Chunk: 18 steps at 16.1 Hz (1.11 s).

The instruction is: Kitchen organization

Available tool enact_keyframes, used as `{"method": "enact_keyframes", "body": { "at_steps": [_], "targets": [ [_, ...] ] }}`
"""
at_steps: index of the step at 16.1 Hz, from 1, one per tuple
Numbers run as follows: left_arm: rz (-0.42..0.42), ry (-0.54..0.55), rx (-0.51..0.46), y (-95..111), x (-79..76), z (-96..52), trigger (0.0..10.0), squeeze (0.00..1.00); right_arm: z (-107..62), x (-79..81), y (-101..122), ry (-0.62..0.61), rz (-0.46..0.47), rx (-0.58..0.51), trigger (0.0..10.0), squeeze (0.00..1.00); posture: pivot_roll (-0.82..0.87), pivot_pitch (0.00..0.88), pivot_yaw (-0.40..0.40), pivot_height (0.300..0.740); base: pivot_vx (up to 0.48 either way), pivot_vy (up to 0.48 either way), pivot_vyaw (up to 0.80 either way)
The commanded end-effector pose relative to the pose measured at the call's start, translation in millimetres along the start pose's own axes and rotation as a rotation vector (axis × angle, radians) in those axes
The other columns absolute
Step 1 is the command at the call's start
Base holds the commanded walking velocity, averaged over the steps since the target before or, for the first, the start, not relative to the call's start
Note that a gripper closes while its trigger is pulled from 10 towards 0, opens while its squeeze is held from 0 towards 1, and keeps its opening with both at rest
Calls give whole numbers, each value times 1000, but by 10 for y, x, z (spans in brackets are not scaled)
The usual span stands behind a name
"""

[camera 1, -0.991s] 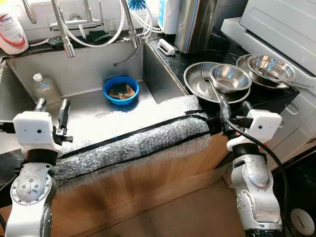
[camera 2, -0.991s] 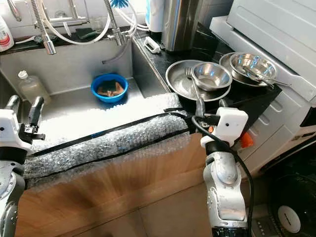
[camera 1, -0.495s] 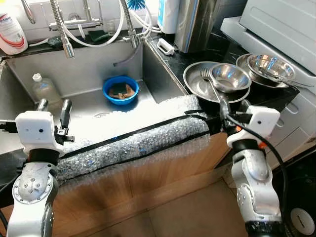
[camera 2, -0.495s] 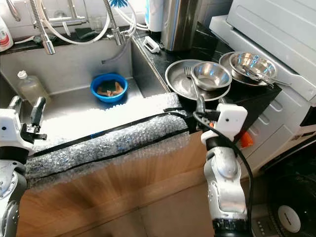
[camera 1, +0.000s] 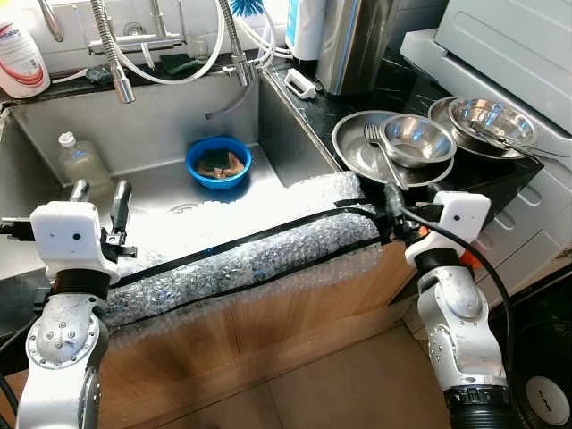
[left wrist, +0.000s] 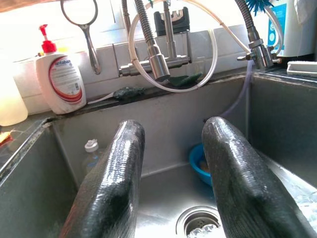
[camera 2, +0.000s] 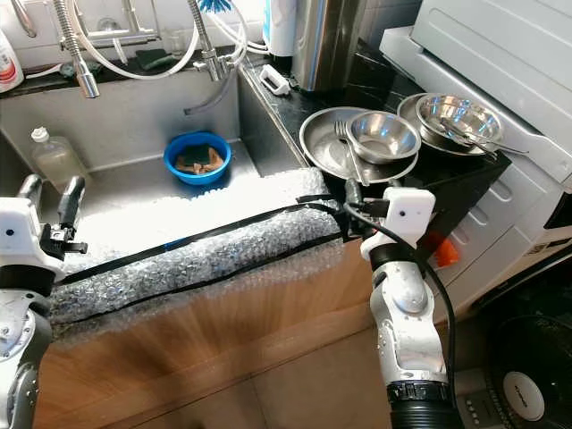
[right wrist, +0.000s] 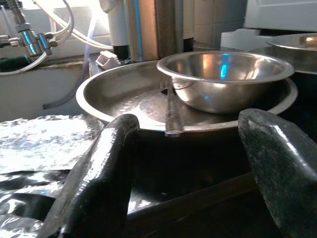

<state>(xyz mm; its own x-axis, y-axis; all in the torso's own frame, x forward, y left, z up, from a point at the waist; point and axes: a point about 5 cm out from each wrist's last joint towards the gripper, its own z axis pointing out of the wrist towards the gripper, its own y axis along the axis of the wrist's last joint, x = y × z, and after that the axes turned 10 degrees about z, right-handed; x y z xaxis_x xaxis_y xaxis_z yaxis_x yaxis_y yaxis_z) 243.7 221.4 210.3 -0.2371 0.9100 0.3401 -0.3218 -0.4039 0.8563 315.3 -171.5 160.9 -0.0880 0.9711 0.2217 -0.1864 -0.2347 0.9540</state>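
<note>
A wide steel pan point(camera 1: 356, 154) sits on the dark counter right of the sink, holding a steel bowl point(camera 1: 417, 140) and a fork point(camera 1: 379, 150). Behind it stands a second stack of steel bowls point(camera 1: 487, 121). My right gripper point(camera 2: 371, 189) is open, low at the counter's front edge, just short of the pan's rim point(right wrist: 148, 119); nothing is between its fingers. In the sink lies a blue bowl point(camera 1: 219, 163) with a sponge inside. My left gripper point(camera 1: 98, 198) is open and empty, held above the sink's front left edge, pointing at the faucet point(left wrist: 153, 54).
Bubble wrap taped with black strips point(camera 1: 250, 250) covers the sink's front edge. A clear plastic bottle point(camera 1: 82, 161) stands in the sink at the left. A soap bottle point(camera 1: 20, 58) is on the back ledge. A steel kettle point(camera 1: 353, 40) and a white appliance point(camera 1: 509, 45) crowd the right.
My right arm has shifted slightly left and lower, bringing its gripper closer to the counter's front edge below the pan. The left arm has barely moved.
</note>
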Motion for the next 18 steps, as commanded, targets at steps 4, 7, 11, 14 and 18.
{"method": "enact_keyframes", "body": {
  "at_steps": [4, 7, 11, 14, 18],
  "targets": [
    [8, 7, 3, -18, -17, 16, 10000, 0, -14, -3, -20, 26, -8, -1, 10000, 0, 57, 151, -62, 740, 0, 0, 0],
    [4, 6, 1, -16, -28, 23, 10000, 0, -4, -5, -13, 38, -26, -4, 10000, 0, 58, 150, -62, 740, 0, 0, 0],
    [3, 4, 1, -12, -36, 24, 10000, 0, 11, -46, -14, 18, -39, -4, 2784, 0, 61, 148, -62, 740, 0, 0, 0],
    [2, 4, 1, -13, -37, 24, 10000, 0, 13, -58, -26, 7, -45, 3, 10000, 0, 62, 148, -63, 740, 0, 0, 0],
    [1, 4, 0, -14, -40, 27, 10000, 0, 16, -61, -44, 9, -48, 11, 1529, 0, 65, 145, -63, 740, 0, 0, 0]
  ]
}}
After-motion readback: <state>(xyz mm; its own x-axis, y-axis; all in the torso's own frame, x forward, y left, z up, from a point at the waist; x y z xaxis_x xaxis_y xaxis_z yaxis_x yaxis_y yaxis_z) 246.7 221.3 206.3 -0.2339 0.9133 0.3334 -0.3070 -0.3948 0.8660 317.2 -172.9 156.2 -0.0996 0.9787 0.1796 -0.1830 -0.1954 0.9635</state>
